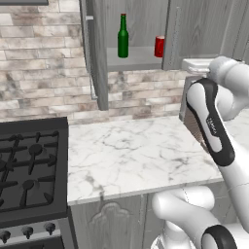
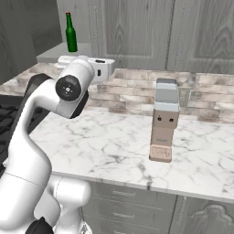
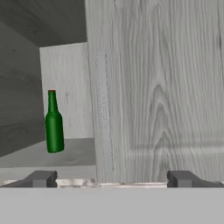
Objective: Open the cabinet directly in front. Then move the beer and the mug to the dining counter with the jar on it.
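Note:
The cabinet's left door (image 1: 97, 53) stands swung open, and its right door (image 3: 162, 87) with a slim bar handle (image 3: 103, 109) is closed. On the shelf inside stand the green beer (image 1: 123, 36) (image 3: 54, 127) (image 2: 71, 34) and, to its right, the red mug (image 1: 159, 46). My gripper (image 3: 111, 179) is open with nothing between its fingertips. It is raised in front of the closed right door, slightly above shelf level and apart from both things. The beer lies to its left. The dining counter and the jar are out of view.
A marble worktop (image 1: 141, 155) runs below the cabinet, with a black stove (image 1: 29, 165) to its left. A tan and grey block (image 2: 163, 121) stands on the worktop to the right of my arm. The open door juts out over the worktop's left part.

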Controlling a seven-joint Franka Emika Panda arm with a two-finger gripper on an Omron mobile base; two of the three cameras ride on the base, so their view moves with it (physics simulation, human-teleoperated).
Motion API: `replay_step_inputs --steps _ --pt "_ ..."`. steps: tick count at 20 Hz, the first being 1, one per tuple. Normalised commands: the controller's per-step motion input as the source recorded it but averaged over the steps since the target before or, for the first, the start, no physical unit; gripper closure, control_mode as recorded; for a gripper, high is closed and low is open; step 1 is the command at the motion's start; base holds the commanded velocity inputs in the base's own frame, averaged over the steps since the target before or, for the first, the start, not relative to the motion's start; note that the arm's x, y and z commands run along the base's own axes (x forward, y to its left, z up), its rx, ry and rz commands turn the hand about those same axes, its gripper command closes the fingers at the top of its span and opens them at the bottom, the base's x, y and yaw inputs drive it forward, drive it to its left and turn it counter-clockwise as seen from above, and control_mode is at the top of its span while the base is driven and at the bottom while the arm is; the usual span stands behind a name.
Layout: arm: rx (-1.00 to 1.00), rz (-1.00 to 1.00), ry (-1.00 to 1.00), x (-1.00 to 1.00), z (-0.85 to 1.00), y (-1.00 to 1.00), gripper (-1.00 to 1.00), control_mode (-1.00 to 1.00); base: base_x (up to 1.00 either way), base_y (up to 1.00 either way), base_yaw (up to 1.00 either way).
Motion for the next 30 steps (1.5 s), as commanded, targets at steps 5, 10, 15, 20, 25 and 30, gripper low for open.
replay_step_inputs --steps 5,10,15,20,25,30 --pt "0.0 -0.03 0.0 0.0 0.0 0.0 -1.0 -1.0 0.0 0.0 0.0" --pt "0.0 0.0 0.0 0.11 0.01 0.03 -1.0 -1.0 0.0 0.0 0.0" --pt "0.0 0.0 0.0 0.63 0.09 0.08 -1.0 -1.0 0.0 0.0 0.0" --pt "0.0 0.01 0.03 0.92 0.0 0.0 -1.0 -1.0 0.0 0.0 0.0" --pt "0.0 0.02 0.07 0.99 0.0 0.0 -1.0 -1.0 0.0 0.0 0.0" --pt "0.02 0.09 0.02 1.0 -0.03 -0.22 -1.0 -1.0 0.0 0.0 0.0"
